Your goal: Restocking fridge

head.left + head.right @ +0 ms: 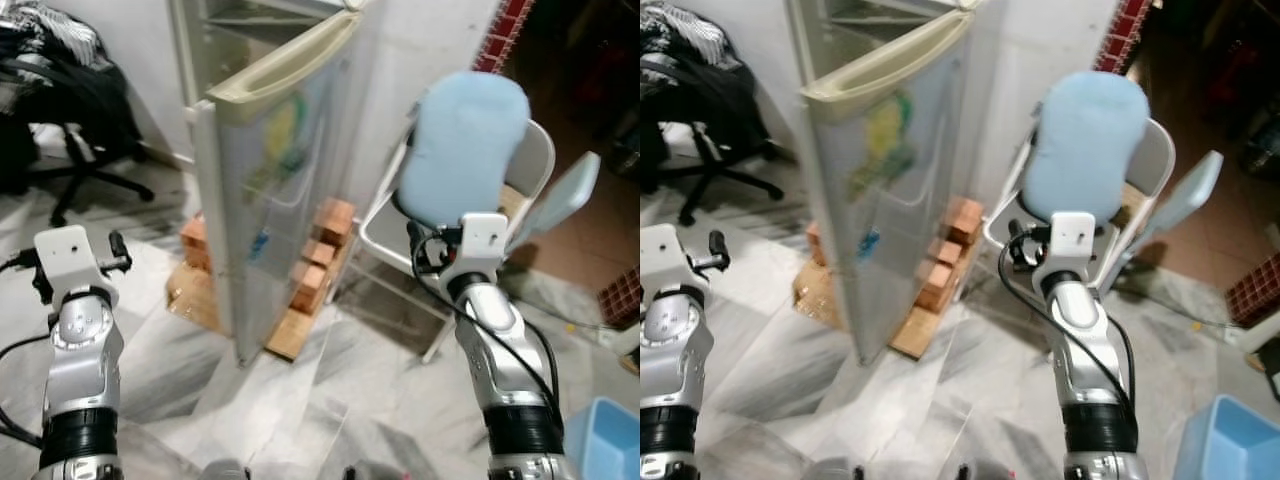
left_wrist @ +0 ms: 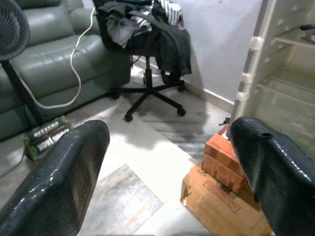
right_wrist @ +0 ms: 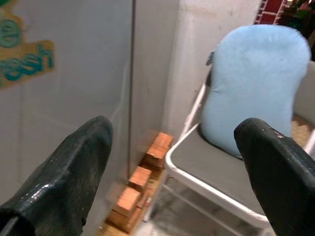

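A white fridge point(image 1: 230, 40) stands ahead with its door point(image 1: 270, 190) swung wide open toward me; bare shelves point(image 2: 290, 83) show inside. The door carries a yellow and green sticker point(image 3: 22, 54). My left gripper point(image 2: 167, 167) is raised at the left, open and holding nothing, pointing toward the office chair. My right gripper point(image 3: 172, 167) is raised at the right, open and holding nothing, facing the gap between door and chair. The arms' wrists appear in the eye views, left wrist point(image 1: 72, 262) and right wrist point(image 1: 478, 245).
The fridge rests on bricks point(image 1: 325, 255) and cardboard point(image 2: 221, 201). A white folding chair point(image 1: 400, 240) with a light blue cushion point(image 1: 465, 135) stands to the right. A black office chair point(image 2: 152, 44) piled with clothes and a green sofa point(image 2: 49, 64) are left. A blue bin point(image 1: 610, 440) sits at lower right.
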Controlling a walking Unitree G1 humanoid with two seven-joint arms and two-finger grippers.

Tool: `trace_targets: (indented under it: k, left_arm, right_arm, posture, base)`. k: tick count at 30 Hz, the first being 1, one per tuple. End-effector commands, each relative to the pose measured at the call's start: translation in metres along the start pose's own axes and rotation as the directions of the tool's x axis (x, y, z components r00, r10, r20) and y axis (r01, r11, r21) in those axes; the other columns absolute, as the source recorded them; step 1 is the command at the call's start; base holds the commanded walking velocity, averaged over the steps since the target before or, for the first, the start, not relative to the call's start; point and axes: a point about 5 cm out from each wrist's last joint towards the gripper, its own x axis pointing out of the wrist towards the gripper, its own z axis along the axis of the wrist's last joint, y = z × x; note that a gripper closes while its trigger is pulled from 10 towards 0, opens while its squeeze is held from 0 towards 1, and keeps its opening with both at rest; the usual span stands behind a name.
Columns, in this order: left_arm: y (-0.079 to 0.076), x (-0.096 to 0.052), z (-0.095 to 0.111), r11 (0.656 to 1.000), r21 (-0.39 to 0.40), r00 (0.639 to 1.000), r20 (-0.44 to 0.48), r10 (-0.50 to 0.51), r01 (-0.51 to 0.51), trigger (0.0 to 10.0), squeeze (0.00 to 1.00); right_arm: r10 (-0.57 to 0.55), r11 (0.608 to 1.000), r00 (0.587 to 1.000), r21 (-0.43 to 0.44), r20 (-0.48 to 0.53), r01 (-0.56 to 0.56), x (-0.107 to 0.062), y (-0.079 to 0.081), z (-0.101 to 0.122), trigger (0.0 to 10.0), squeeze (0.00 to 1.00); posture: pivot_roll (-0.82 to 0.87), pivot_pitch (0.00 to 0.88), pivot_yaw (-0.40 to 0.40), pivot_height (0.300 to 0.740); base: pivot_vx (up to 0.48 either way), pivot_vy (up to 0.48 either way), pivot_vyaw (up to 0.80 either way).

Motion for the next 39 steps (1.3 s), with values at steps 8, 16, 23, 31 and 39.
trace_targets:
  k: [8,16,23,31,39]
  left_arm:
    - [-0.018,-0.020,-0.013,0.999,-0.032,0.999,-0.037,-0.029,0.028,10.0,0.00]
    - [-0.024,-0.031,-0.020,0.999,-0.044,0.998,-0.056,-0.035,0.032,10.0,0.00]
    - [-0.028,-0.034,-0.018,0.997,-0.048,0.997,-0.048,-0.055,0.053,10.0,0.00]
    - [-0.031,-0.035,-0.015,0.995,-0.018,0.994,-0.029,-0.102,0.101,10.0,0.00]
    - [-0.044,-0.041,-0.009,0.970,0.054,0.971,0.022,-0.240,0.238,10.0,0.00]
  right_arm:
    - [-0.036,0.998,0.999,0.047,-0.038,0.037,0.039,0.025,0.010,10.0,0.00]
    - [0.099,0.973,0.994,0.215,-0.043,-0.088,0.056,0.078,0.034,10.0,0.00]
    - [0.572,0.770,0.820,0.350,-0.006,-0.534,0.032,0.135,0.041,10.0,0.00]
    - [0.257,0.964,0.965,0.091,-0.056,-0.251,0.032,0.053,0.009,10.0,0.00]
    - [0.035,0.999,0.999,-0.028,-0.037,-0.036,0.002,-0.006,-0.009,10.0,0.00]
  posture:
    - [0.07,0.000,-0.093,0.740]
    - [0.09,0.000,-0.103,0.740]
    - [0.09,0.000,-0.101,0.740]
    - [0.06,0.000,-0.078,0.740]
    - [0.05,0.000,-0.057,0.740]
  base:
    - [0.000,0.480,0.00]
    - [0.000,0.000,0.00]
    - [0.000,0.000,0.00]
    - [0.000,0.000,0.00]
    - [0.000,0.457,-0.05]
